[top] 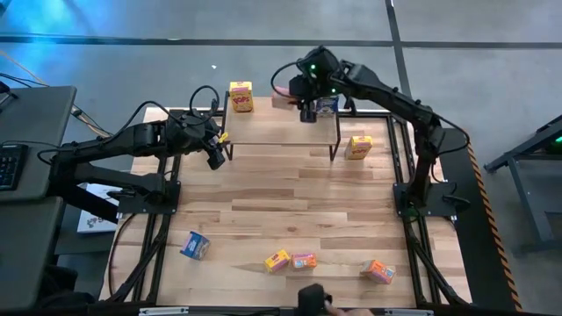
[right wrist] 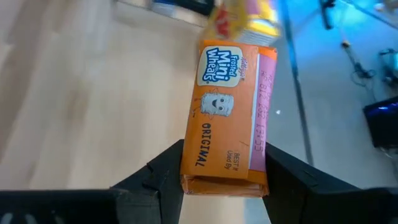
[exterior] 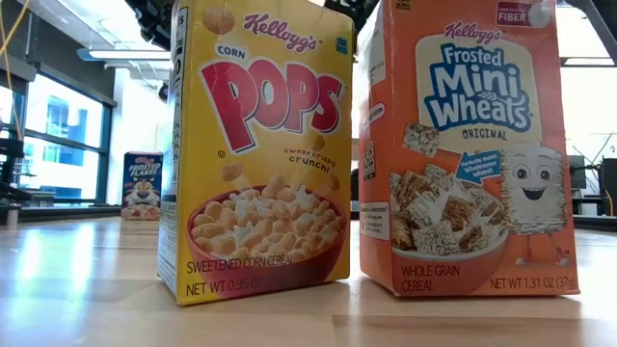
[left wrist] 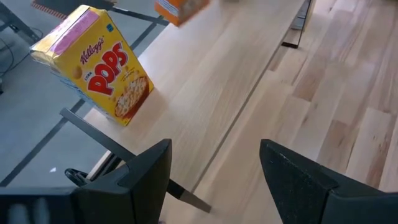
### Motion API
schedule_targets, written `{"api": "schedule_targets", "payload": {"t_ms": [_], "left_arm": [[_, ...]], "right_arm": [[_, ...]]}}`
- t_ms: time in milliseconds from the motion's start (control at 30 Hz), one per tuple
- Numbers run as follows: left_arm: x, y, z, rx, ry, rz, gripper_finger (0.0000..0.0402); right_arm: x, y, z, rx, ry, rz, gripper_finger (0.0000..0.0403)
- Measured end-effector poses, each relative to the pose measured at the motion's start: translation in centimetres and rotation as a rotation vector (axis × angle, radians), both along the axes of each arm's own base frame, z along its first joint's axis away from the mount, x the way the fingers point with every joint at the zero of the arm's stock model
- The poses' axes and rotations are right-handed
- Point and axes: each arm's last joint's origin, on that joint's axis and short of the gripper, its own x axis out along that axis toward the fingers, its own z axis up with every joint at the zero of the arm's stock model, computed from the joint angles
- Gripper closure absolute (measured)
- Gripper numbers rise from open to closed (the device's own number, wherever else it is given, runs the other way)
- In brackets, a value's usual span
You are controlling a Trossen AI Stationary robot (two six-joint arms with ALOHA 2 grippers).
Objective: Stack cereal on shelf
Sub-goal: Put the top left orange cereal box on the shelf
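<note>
**Orange box in right gripper's hold over the shelf; left gripper idle and open**

The orange Frosted Mini-Wheats box (right wrist: 227,115) sits between the right gripper's (right wrist: 224,171) two dark fingers, which are closed against its long sides. In the high view this gripper hangs over the shelf's (top: 272,132) far right portion, at about 1 o'clock from the bench centre, and the box shows just left of its fingers.

A yellow Corn Pops box (top: 241,96) stands on the shelf's far left corner, at about 11 o'clock. A blue box (top: 327,105) shows just beside the right gripper at the shelf's far right edge; whether it rests on the shelf cannot be told.

The left gripper (top: 216,158) hovers off the shelf's near left corner, at about 10 o'clock. Its fingers (left wrist: 146,174) stand apart with nothing between them.

On the bench (top: 281,219) a second yellow box (top: 358,147) stands just right of the shelf, at about 2 o'clock. Along the near edge lie a blue box (top: 195,245) at about 7 o'clock, a yellow box (top: 277,261) and an orange box (top: 304,261) touching or nearly so at about 6 o'clock, and a further orange box (top: 379,271) at about 5 o'clock.
</note>
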Motion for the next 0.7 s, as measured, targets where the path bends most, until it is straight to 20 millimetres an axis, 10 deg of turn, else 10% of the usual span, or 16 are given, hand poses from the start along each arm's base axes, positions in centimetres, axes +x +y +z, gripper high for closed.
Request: {"api": "schedule_targets", "payload": {"t_ms": [700], "left_arm": [[0.0,0.0,0.0,0.0,0.001,-0.002,0.0167]], "right_arm": [[-1.3,-2.7,-0.2,0.02,-0.034,0.063,0.0236]]}}
